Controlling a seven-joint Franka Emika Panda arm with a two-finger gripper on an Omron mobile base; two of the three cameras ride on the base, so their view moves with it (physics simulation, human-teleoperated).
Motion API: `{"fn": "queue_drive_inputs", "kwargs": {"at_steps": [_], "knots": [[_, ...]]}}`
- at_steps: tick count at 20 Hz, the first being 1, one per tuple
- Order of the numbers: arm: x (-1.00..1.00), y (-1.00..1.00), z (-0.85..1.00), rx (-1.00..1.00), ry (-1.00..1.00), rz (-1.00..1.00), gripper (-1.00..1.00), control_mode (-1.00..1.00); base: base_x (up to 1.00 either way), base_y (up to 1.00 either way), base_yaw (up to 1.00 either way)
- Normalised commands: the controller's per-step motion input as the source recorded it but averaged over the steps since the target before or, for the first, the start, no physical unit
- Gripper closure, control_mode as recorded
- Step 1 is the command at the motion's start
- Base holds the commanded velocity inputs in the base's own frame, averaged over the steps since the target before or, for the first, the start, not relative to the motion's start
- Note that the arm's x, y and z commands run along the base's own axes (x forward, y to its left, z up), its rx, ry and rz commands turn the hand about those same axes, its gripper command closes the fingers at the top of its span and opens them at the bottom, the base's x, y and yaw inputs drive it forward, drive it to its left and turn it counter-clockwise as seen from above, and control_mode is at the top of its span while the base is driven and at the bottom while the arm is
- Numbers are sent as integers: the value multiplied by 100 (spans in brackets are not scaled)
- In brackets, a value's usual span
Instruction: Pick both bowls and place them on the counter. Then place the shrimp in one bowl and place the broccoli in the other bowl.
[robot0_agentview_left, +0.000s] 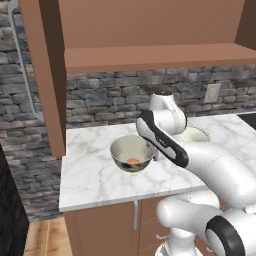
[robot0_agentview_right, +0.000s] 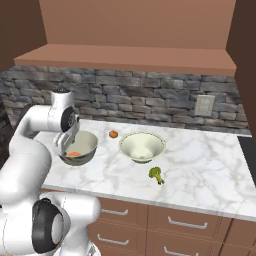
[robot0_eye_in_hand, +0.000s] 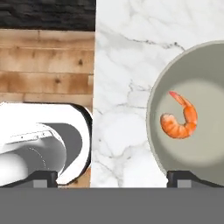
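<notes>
- Hand view looks straight down: the gripper (robot0_eye_in_hand: 112, 178) has its jaws spread wide apart, one dark fingertip low at the left, the other low at the right, nothing between them.
- The shrimp (robot0_eye_in_hand: 180, 119) lies curled on the pale inside of the larger grey-green bowl (robot0_eye_in_hand: 192, 87), above the right fingertip and off to the right of the gap between the jaws, not touching either.
- The right fingertip sits over the bowl's near rim; the left one hangs past the edge of the counter (robot0_eye_in_hand: 124, 65), over the wooden floor (robot0_eye_in_hand: 46, 65).
- Left base view shows the same bowl (robot0_agentview_left: 132, 154) upright on the marble counter (robot0_agentview_left: 90, 170) with the shrimp (robot0_agentview_left: 133, 160) in its bottom, just beside the arm's wrist.
- Right base view shows the smaller cream-green bowl (robot0_agentview_right: 142, 146) upright on the counter (robot0_agentview_right: 210, 165), well apart to the right of the deep bowl (robot0_agentview_right: 78, 148).
- The broccoli (robot0_agentview_right: 157, 174) lies on the marble just in front of the smaller bowl, outside it.
- A small orange-brown ball (robot0_agentview_right: 113, 134) rests on the counter between the two bowls, nearer the stone wall (robot0_agentview_right: 150, 102).
</notes>
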Motion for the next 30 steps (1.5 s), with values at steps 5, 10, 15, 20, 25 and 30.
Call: {"fn": "queue_drive_inputs", "kwargs": {"at_steps": [5, 10, 15, 20, 25, 30], "knots": [[-38, -52, 22, 0, 0, -43, -100, -100, 0, 0, 0], [-15, -56, 0, 2, 3, -51, -100, -100, 0, 0, 0], [-1, -66, 0, 3, 6, -50, -100, -100, 0, 0, 0], [0, -74, 0, 3, 6, -47, -100, -100, 0, 0, 0], [0, -80, -1, 4, 5, -44, -100, -100, 0, 0, 0], [0, -72, -7, 5, 1, -33, -100, -100, 0, 0, 0]]}}
